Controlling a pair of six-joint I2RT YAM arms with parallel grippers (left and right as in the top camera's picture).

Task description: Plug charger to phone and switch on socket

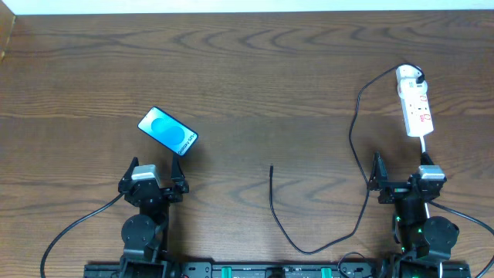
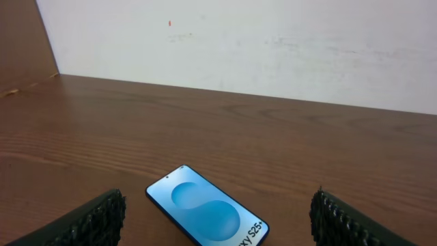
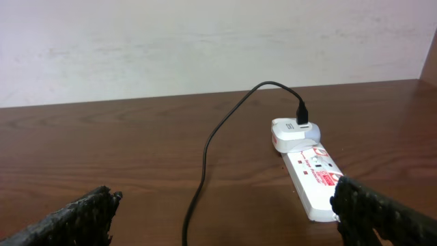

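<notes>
The phone (image 1: 167, 131) lies flat and slanted on the table at the left, its light-blue screen up; it also shows in the left wrist view (image 2: 208, 214). My left gripper (image 1: 153, 179) is open and empty just in front of it (image 2: 217, 222). The white socket strip (image 1: 415, 103) lies at the right, also seen in the right wrist view (image 3: 311, 172). The charger's plug (image 3: 293, 130) sits in the strip's far end. Its thin black cable (image 1: 357, 166) loops down and back to a free connector tip (image 1: 272, 167) mid-table. My right gripper (image 1: 401, 179) is open and empty in front of the strip (image 3: 225, 219).
The table's far edge meets a white wall (image 2: 273, 41). The socket's white cord (image 1: 424, 147) runs from the strip toward my right arm. Thicker black robot cables (image 1: 69, 228) trail from both grippers.
</notes>
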